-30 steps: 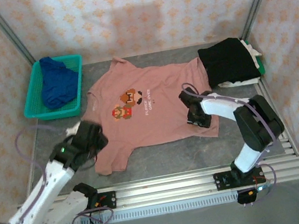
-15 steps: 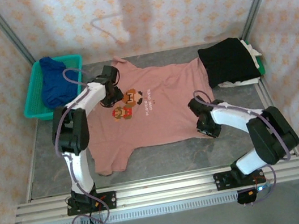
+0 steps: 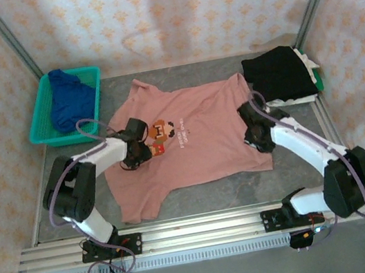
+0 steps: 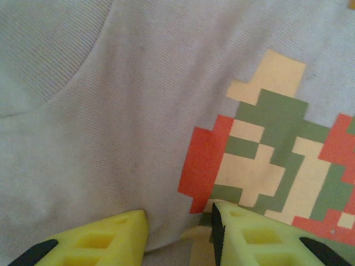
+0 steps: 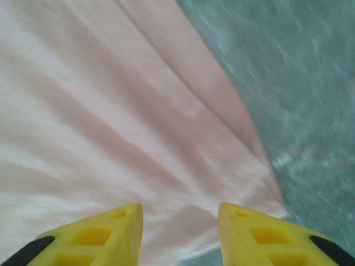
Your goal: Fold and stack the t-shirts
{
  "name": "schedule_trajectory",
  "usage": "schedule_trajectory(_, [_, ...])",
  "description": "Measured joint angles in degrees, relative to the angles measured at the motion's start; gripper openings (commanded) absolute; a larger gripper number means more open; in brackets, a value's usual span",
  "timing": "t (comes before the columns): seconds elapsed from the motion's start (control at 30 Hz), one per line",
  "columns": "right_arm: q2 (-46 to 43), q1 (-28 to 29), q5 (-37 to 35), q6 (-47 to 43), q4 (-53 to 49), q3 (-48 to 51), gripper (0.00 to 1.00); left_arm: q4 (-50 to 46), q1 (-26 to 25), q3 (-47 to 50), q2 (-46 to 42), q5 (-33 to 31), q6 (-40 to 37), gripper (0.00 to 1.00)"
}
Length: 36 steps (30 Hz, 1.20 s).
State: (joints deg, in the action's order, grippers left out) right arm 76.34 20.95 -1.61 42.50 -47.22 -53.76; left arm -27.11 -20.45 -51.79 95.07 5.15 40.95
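Left gripper (image 3: 136,152) has moved back from the collar to the chest print (image 4: 272,160) of the dusty-pink t-shirt (image 3: 199,151), which lies flat on the table (image 3: 247,185). Its fingers stand apart on the cloth. Right gripper (image 3: 256,137) hovers over the shirt's right edge, fingers likewise apart.

pink tee (image 3: 199,151): spread flat | blue tee (image 3: 69,106): bunched | black tee (image 3: 277,75): folded

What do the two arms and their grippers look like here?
The left arm and right arm have white links, black joints and looping lilac cables. The left gripper and right gripper each have two blocky yellow fingers with hollow cells and black backing.
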Motion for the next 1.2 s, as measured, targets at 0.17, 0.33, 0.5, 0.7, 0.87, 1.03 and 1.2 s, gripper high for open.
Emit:
schedule_trajectory(0.17, [10.7, 0.0, -0.6, -4.8, 2.8, -9.9, 0.41, 0.7, -3.3, 3.1, -3.2, 0.0, 3.3, 0.44])
schedule_trajectory(0.33, [20.0, -0.2, -0.6, -8.3, 4.1, -13.7, 0.39, -7.5, -1.0, -6.2, 0.0, -1.2, 1.2, 0.48])
schedule_trajectory(0.5, [28.1, -1.2, -1.6, -11.2, 5.3, -22.5, 0.38, -13.8, 3.8, -32.8, 10.7, -3.3, -3.7, 0.51])
schedule_trajectory(0.7, [36.1, -2.8, -0.9, -13.7, 7.0, -31.2, 0.36, -18.9, 9.4, -64.0, 29.9, -4.8, -7.1, 0.61])
schedule_trajectory(0.87, [41.5, -2.9, -0.3, -15.1, 7.2, -35.1, 0.36, -25.6, 11.5, -85.8, 47.9, -8.1, -8.2, 0.61])
schedule_trajectory(1.03, [41.7, -2.9, 0.5, -15.6, 7.1, -35.1, 0.36, -27.8, 11.6, -92.7, 56.2, -8.9, -8.2, 0.61])
schedule_trajectory(1.2, [41.7, -2.9, 1.7, -15.8, 7.6, -34.3, 0.36, -27.4, 11.9, -93.2, 57.0, -8.9, -8.2, 0.61])
